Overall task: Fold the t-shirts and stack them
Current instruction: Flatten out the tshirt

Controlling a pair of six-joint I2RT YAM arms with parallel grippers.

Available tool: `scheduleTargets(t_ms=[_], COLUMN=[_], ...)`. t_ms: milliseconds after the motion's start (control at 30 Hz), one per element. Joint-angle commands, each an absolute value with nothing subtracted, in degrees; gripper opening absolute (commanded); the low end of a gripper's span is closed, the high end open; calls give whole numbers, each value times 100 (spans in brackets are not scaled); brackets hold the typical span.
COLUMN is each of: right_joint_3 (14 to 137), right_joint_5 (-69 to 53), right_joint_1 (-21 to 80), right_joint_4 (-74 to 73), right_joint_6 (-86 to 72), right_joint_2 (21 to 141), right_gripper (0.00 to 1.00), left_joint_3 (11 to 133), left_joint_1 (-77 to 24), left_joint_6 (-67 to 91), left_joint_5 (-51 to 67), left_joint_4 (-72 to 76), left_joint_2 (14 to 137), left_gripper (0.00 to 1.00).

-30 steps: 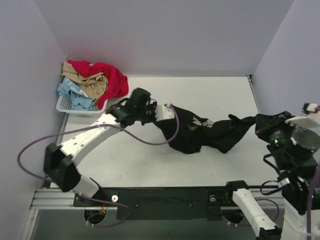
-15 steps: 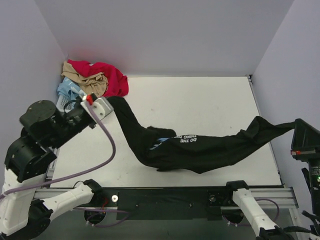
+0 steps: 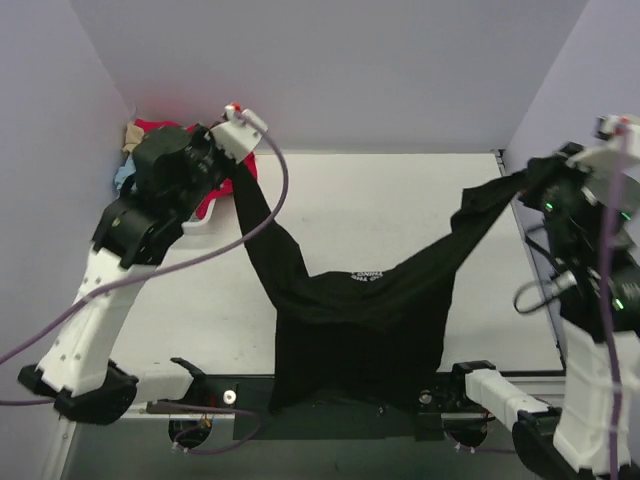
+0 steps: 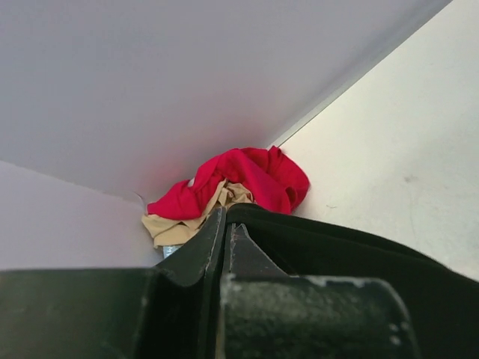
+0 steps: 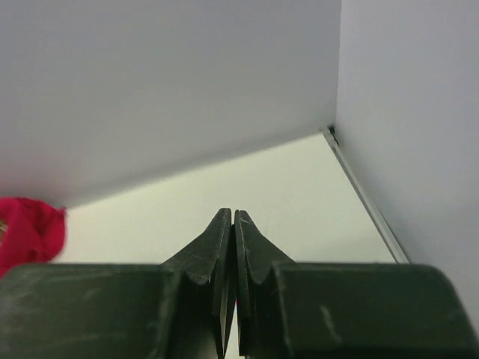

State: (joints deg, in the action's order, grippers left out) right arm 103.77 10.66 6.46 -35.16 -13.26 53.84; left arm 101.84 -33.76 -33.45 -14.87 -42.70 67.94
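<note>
Far-left corner: crumpled red cloth t-shirt [image 3: 152,127] piled on a tan cloth t-shirt [image 3: 130,137], with a sliver of pale blue cloth [image 3: 120,177] under them, mostly hidden behind the left arm. Left gripper [image 3: 236,172] is raised near that pile. The wrist view shows its fingers [image 4: 213,232] pressed together, clenched on one end of the large black cloth t-shirt [image 3: 360,325]. The shirt hangs stretched between both grippers, sagging in the middle, small white print [image 3: 368,275] facing up. Its lower part swings in the air above the white table top [image 3: 390,200] and reaches out past the near edge. Right gripper [image 3: 528,180] is raised at the far right, jaws closed tight, pinching the shirt's other end.
</note>
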Motion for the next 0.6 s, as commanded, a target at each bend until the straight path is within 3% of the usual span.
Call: scheduleTargets(t_ms=[0,300,333,367,400,433,500,567], right_joint_3=[9406,8815,8850,8885,8973,9008,9096,9001], right_joint_5=[1415,1169,1178,1186,1178,1169,1082,1037], right_joint_1=[528,-149,-184,-202,-228,-229,-202,-54], right_joint_4=[-2735,-2346,-2468,-2565,-2758,-2873,-3241,-3322], right_joint_6=[-1002,-1415,-1398,-1397,-1371,-1345,-1222,-1003], right_joint_2=[6371,8592,8752,9067,9201,9463,9728,9765], right_gripper=[0,0,0,7,33,57,65,66], left_joint_3=[10538,12513,12925,13216,13697,13867,13975,13014], left_joint_1=[-2630,-2250,-2241,-2250,-2285,-2337,-2425,-2496], left_joint_6=[-3103,-2892,-2857,-2830,-2821,-2813,-2839,-2900], left_joint_5=[-1556,-1442,-1267,-1153,-960,-871,-572,-21], left_joint_4=[-2937,-2592,-2828,-2978,-3328,-3488,-3787,-3771], left_joint_2=[8023,11345,11799,12039,12380,12497,12534,12174], left_gripper=[0,0,25,41,59,70,75,77])
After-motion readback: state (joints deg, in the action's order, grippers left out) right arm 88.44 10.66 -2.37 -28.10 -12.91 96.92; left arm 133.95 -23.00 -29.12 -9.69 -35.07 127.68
